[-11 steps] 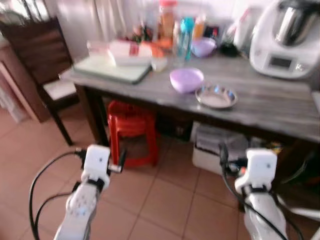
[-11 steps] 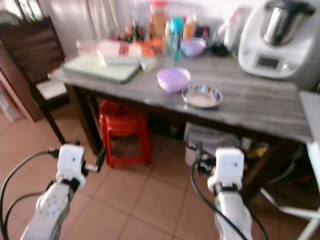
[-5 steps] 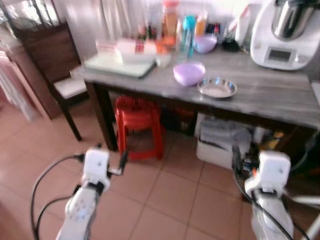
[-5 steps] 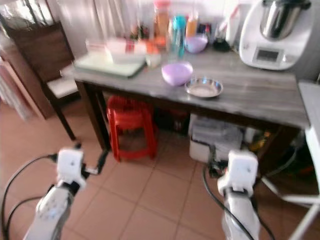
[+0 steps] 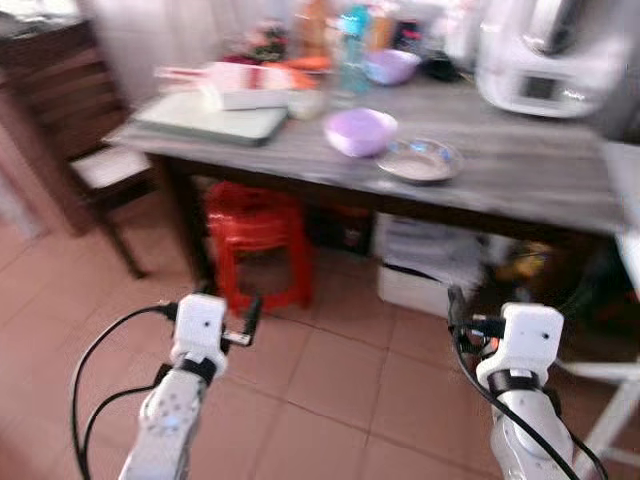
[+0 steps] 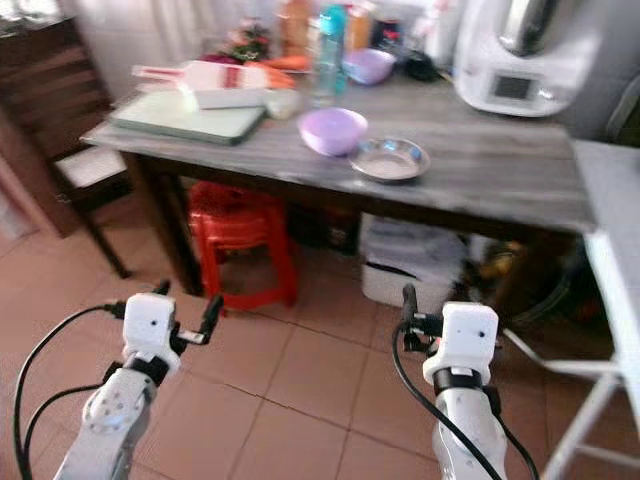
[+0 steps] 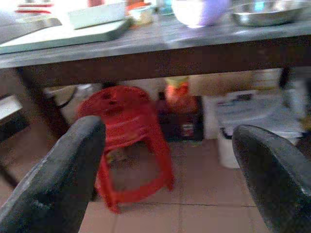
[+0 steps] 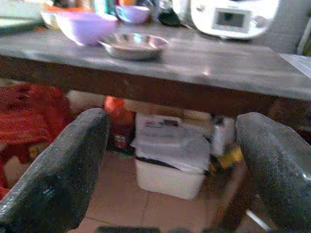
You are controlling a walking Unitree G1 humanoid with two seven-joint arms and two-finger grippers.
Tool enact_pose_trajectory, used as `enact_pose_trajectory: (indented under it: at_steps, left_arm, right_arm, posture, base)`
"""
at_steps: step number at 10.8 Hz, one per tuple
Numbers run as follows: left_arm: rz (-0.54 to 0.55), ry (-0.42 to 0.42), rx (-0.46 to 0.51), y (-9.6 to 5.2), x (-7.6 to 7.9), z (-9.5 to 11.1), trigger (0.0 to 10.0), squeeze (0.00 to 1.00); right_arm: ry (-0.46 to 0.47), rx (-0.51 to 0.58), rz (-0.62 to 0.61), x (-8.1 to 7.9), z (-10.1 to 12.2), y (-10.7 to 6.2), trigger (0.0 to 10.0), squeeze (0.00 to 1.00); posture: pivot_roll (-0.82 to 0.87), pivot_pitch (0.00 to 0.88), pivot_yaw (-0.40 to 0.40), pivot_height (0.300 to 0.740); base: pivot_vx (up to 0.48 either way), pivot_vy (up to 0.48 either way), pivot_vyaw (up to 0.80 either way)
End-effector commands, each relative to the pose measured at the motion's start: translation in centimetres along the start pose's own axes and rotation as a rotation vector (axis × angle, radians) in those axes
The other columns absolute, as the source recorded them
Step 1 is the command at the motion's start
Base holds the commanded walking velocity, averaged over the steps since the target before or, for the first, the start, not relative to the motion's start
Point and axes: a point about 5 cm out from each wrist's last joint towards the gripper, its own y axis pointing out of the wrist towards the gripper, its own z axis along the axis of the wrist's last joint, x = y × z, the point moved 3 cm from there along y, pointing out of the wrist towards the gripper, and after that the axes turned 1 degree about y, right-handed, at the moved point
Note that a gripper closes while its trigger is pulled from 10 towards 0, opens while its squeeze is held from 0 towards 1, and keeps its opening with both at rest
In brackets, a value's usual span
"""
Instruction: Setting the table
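Standing back from the worktop [image 6: 480,170], both arms raised to about worktop height over the tiled floor [image 6: 300,390], well short of anything to grasp. Left claw [image 6: 185,315] gaping wide with nothing between its fingers [image 7: 58,184], pointing at the red stool [image 6: 240,235] tucked under the worktop. Right claw [image 8: 170,160] likewise spread wide and carrying nothing, aiming at the white bin [image 6: 410,265] stored beneath. Sitting near the front edge of the worktop, likely within easy reach once closer: purple bowl [image 6: 333,130] and, just beside it, steel dish [image 6: 390,160]. Lying further along toward the left: green board [image 6: 180,118] with a white tray [image 6: 225,90] on top of it. Crowding the back against the wall: bottles [image 6: 325,45], a second small bowl [image 6: 368,65] and a white kitchen machine [image 6: 515,55], probably pushed there to keep the front free. Judging the task as barely begun, with an approach needed before any pick; blurring across the head views suggesting walking
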Motion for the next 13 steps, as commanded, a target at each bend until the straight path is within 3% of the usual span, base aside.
enact_pose_trajectory:
  at_steps: [1,3,6,9,13]
  left_arm:
    - [-0.012,0.009,-0.021,0.0,-0.1,-0.5,10.0,0.00]
    - [-0.015,0.003,-0.021,0.2,-0.4,-0.4,10.0,0.00]
    - [-0.038,-0.015,-0.016,0.2,0.2,-0.2,10.0,0.00]
    - [-0.058,-0.010,-0.016,0.3,0.3,-0.1,10.0,0.00]
    - [-0.072,-0.013,-0.020,0.4,0.6,0.0,10.0,0.00]
  right_arm:
    - [-0.011,0.018,0.038,-0.5,0.3,0.3,10.0,0.00]
    - [-0.005,0.011,0.035,-0.6,0.1,0.1,10.0,0.00]
    - [0.001,0.013,0.040,-1.0,0.1,0.0,10.0,0.00]
    - [-0.015,0.008,0.031,-0.4,-0.1,-0.2,10.0,0.00]
    - [-0.030,0.007,0.028,0.0,-0.1,-0.3,10.0,0.00]
  posture:
    - [0.09,0.000,0.025,0.740]
    - [0.09,0.000,0.030,0.740]
    - [0.09,0.000,0.036,0.740]
    - [0.09,0.000,0.041,0.740]
    - [0.08,0.000,0.044,0.740]
  base:
    - [0.000,-0.334,-0.80]
    - [0.000,-0.328,-0.70]
    - [0.000,-0.314,0.00]
    - [0.000,-0.307,0.00]
    - [0.000,-0.306,-0.45]
